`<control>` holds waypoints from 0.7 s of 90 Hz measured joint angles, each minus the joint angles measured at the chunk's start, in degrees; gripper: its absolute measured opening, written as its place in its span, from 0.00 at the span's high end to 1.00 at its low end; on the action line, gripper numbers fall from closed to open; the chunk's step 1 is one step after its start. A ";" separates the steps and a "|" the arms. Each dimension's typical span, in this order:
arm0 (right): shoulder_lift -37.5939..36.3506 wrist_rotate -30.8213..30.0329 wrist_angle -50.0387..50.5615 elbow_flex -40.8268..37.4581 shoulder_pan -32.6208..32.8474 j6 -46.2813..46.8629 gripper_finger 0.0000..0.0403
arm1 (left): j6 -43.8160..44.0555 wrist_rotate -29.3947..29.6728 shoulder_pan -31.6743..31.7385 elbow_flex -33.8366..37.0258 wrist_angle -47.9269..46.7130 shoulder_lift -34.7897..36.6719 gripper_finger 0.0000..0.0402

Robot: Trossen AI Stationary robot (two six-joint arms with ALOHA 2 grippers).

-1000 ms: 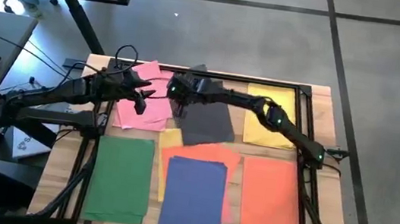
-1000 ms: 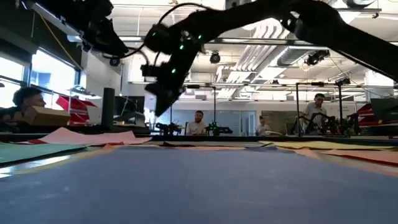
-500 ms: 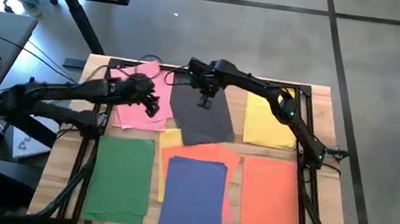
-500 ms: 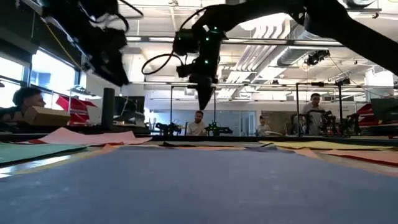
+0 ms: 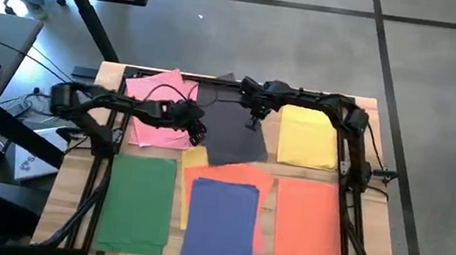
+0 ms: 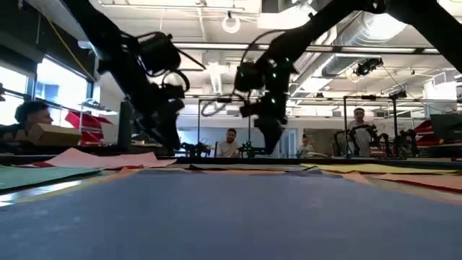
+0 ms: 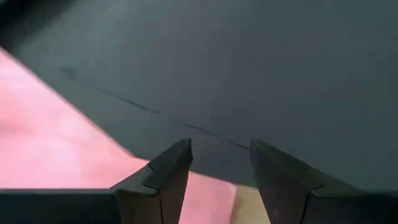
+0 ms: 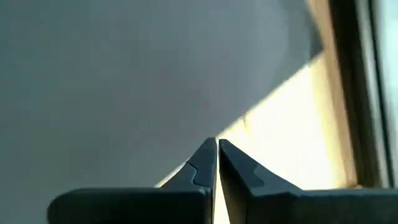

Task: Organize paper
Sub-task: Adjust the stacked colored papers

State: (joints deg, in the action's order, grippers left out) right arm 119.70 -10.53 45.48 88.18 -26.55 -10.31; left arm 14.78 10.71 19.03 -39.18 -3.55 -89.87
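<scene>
Right now the left gripper [image 5: 196,130], jaws spread w/ nothing btwn them, is hanging over the dark grey sheet [image 5: 232,132] at its 9 o'clock edge, beside the pink sheet [image 5: 159,110]. The grey sheet is lying mid-table, long axis running 12 to 6, slightly skewed. The right gripper [image 5: 252,122], jaws pressed together, is hovering near the sheet's 1 o'clock corner. Left arm looks nearer the edge, prob. the one to grab.

yellow sheet [image 5: 195,157]: mostly lying hidden under dark grey sheet [image 5: 229,132] and orange sheet [image 5: 231,177]
blue sheet [image 5: 220,227]: covering orange sheet's middle
desk [image 5: 363,109]: near edge running off high view
</scene>
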 joint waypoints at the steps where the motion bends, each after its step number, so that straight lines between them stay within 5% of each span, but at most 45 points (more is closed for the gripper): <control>1: -0.07 0.06 -0.16 -0.33 0.07 -0.01 1.00 | 0.02 -0.07 -0.01 0.00 0.13 -0.51 0.61; 21: -0.19 0.27 -4.19 -2.49 0.10 -1.42 1.00 | 0.06 -0.56 -0.80 -0.33 2.06 -6.41 0.61; 63: 3.91 4.14 -12.26 -2.14 -1.68 -4.13 1.00 | -3.80 -1.03 -1.57 -0.15 0.26 -6.40 0.61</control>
State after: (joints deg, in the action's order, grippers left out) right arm 123.61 -6.39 33.23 86.04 -28.22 -14.44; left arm 10.98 9.67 17.45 -39.33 -3.29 -96.27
